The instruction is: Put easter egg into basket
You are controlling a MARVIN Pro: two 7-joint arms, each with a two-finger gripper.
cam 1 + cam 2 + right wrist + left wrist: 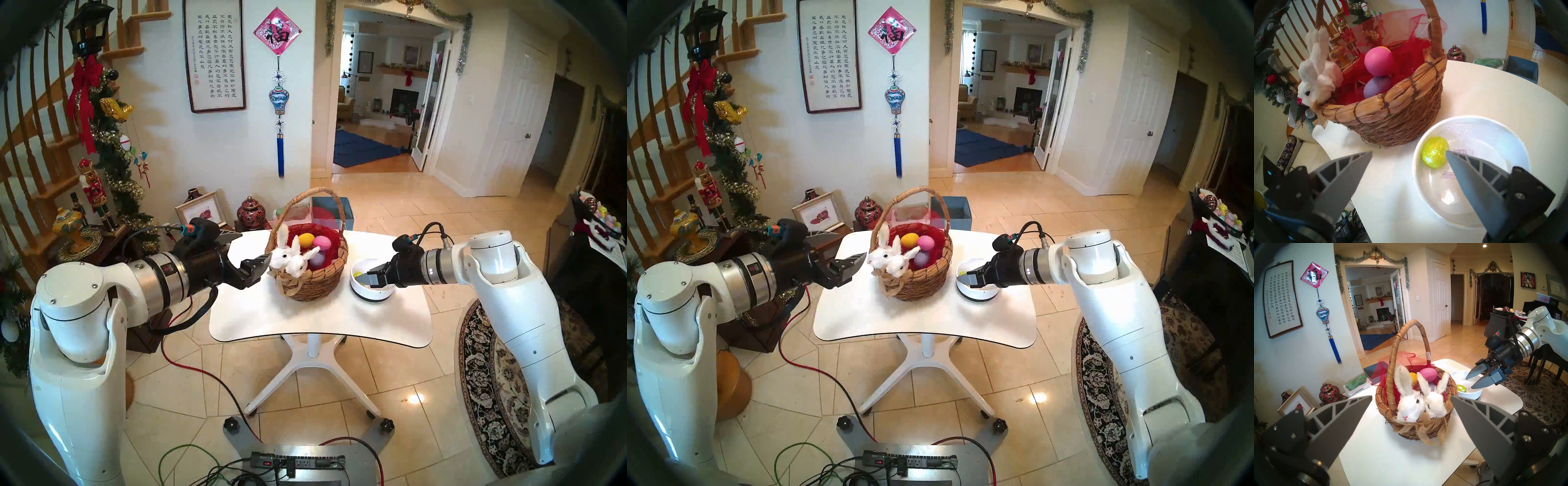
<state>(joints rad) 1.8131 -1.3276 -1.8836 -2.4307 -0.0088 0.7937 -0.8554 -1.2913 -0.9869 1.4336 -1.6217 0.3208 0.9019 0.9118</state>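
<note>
The brown wicker basket (319, 285) with tall handle, red lining, two white bunnies (288, 258) and a burlap bow stands mid-table. It holds a yellow egg (306, 240), a pink egg (322, 243) and a purple egg (318, 260). A glittery yellow-green egg (1435, 152) lies in a white bowl (1474, 118) right of the basket. My right gripper (1409, 152) is open over the bowl's near-left rim, with one fingertip beside the egg. My left gripper (256, 245) is open and empty, just left of the bunnies.
The white table (305, 322) stands on a wheeled pedestal. A blue box (334, 207) and a red jar (251, 212) sit behind it. A dark side table with ornaments stands at left, a patterned rug (492, 390) at right, and cables lie on the floor near me.
</note>
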